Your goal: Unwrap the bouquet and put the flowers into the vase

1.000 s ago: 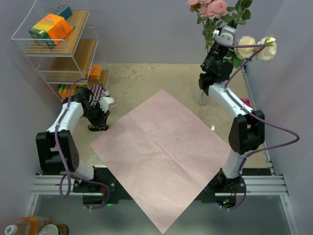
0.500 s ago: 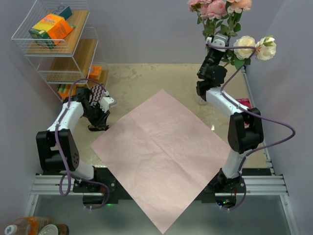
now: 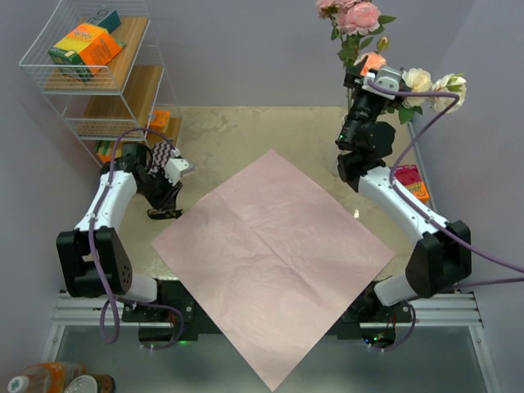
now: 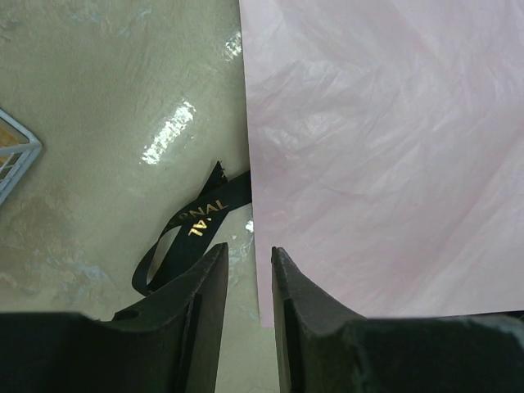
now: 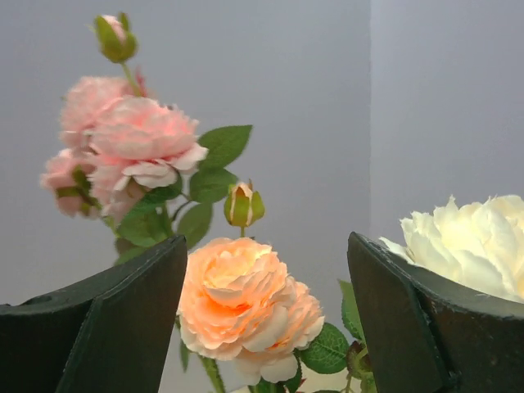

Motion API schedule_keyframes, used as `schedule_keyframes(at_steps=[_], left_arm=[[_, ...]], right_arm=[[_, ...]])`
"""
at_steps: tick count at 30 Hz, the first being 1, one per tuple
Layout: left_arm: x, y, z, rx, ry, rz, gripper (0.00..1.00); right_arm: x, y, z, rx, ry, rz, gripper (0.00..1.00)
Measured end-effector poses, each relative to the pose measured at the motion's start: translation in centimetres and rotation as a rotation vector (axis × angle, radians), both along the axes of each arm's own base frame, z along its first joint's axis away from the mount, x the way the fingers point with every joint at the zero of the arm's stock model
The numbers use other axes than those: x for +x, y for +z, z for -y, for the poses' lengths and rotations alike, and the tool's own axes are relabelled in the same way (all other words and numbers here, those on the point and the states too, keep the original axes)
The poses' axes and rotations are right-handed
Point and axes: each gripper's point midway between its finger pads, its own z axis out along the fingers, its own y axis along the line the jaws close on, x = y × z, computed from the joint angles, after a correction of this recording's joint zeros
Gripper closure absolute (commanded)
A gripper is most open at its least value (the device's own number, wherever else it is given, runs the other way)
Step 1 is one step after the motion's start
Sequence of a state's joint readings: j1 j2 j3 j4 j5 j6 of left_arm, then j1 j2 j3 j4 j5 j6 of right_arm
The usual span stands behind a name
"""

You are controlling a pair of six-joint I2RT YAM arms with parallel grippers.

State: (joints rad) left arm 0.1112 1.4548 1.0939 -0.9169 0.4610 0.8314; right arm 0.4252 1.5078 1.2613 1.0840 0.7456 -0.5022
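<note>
Right gripper jaws gape wide, empty; among the flowers, a peach rose sits between them. Left gripper jaws are narrowly apart, empty – ahead lie black ribbon, gold "NAL", and lilac paper.

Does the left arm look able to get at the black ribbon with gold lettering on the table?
Probably yes. The black ribbon with gold lettering lies mostly uncovered on the beige stone-look table, just ahead of the left end effector and beside the pale pink paper sheet; nothing stands between.
</note>
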Motion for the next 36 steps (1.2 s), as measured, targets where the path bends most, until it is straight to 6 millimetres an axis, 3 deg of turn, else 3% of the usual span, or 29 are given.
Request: schedule_keyframes(at_steps=[3,6,9,12,18,21,25,26,28,36], left_arm=[[-0.2,0.6,0.0,0.001,0.0,0.016,0.67],[-0.4,0.9,0.2,-0.004,-0.001,0.018,0.67],[-0.7,1.1,0.3,-0.01,-0.003,0.015,0.67],[-0.8,1.3,0.4,-0.014,-0.004,0.019,0.67],[-0.8,1.7,0.6,-0.028,-0.003,0.024,0.66],[-0.7,1.9,0.7,-0.032,-0.001,0.028,0.66],[-0.5,2.3,0.8,-0.042,0.011,0.033,0.66],[-0.4,2.4,0.8,-0.045,0.012,0.036,0.66],[-0.2,2.6,0.9,-0.053,0.017,0.039,0.65],[0.0,2.9,1.4,-0.084,0.038,0.039,0.65]], right_arm=[[-1.0,0.9,-1.7,-0.011,0.097,-0.017,0.16],[-1.6,0.8,-6.2,-0.068,0.267,-0.065,0.17],[-1.6,-1.0,-10.5,-0.147,0.419,-0.15,0.19],[-1.1,-4.9,-13.6,-0.215,0.514,-0.299,0.19],[-1.8,-15.1,-15.1,-0.259,0.576,-0.582,0.17],[-2.8,-18.4,-15.5,-0.264,0.576,-0.689,0.16],[-5.0,-19.8,-17.6,-0.279,0.606,-0.743,0.11],[-5.9,-19.9,-18.3,-0.28,0.621,-0.753,0.01],[-7.1,-20.0,-18.9,-0.262,0.645,-0.768,0.01],[-10.8,-22.6,-17.0,-0.057,0.651,-0.908,0.01]])
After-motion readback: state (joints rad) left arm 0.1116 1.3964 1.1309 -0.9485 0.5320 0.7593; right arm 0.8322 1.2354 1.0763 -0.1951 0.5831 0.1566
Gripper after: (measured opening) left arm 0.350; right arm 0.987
